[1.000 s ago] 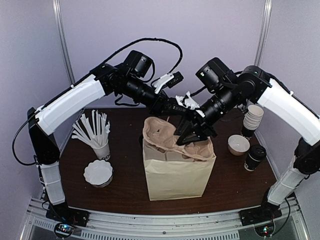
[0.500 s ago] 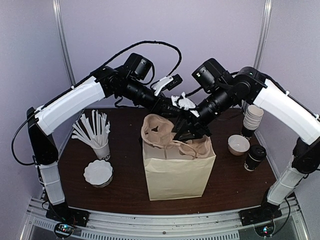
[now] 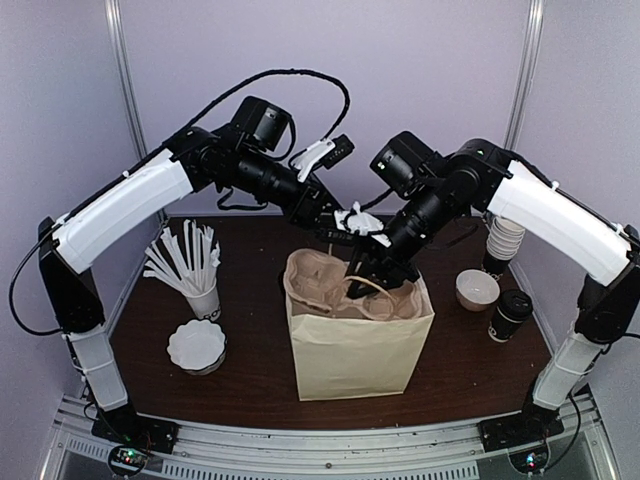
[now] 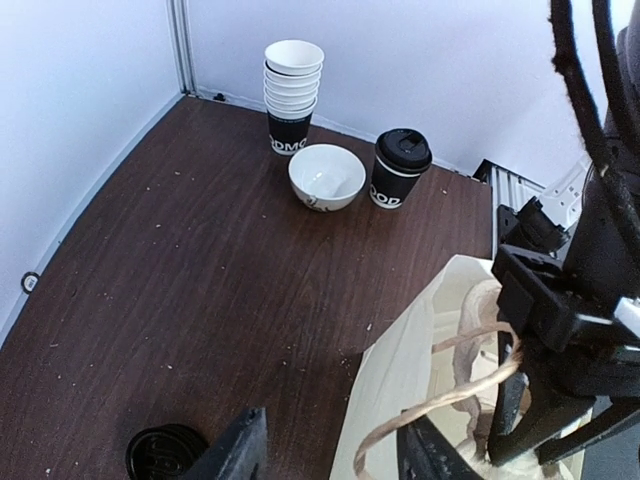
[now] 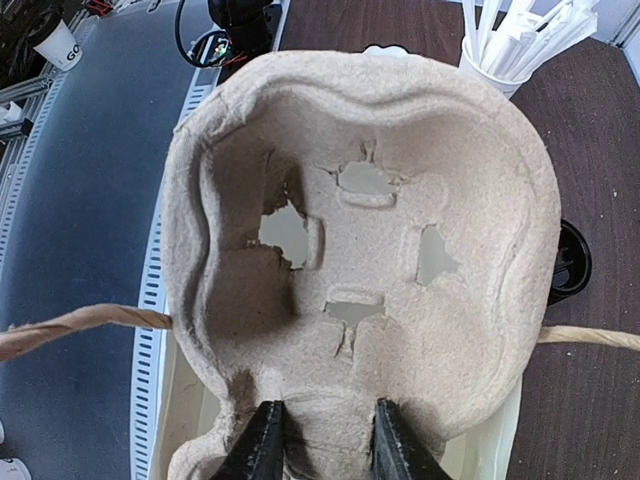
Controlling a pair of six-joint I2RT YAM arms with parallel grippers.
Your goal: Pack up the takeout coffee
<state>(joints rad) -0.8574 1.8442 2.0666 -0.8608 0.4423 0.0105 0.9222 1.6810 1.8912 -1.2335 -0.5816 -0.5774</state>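
Standing apart, the takeout coffee (image 3: 510, 315) seems light, crushable, best gripped mid-wall; right claw (image 5: 328, 440) pinches the carrier (image 5: 380, 250), left claw (image 4: 330, 455) gapes empty.

A pulp carrier (image 3: 325, 280) blocked the mouth of the paper bag (image 3: 350, 355); bare table (image 3: 460, 350) lay open between it and the takeout coffee (image 3: 511, 315).

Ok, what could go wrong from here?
The moulded brown pulp cup carrier, pinched at its middle by the right gripper, sits tilted in the tan paper bag's mouth and may jam. The bag's twine handle loops beside the open left gripper and could snag.
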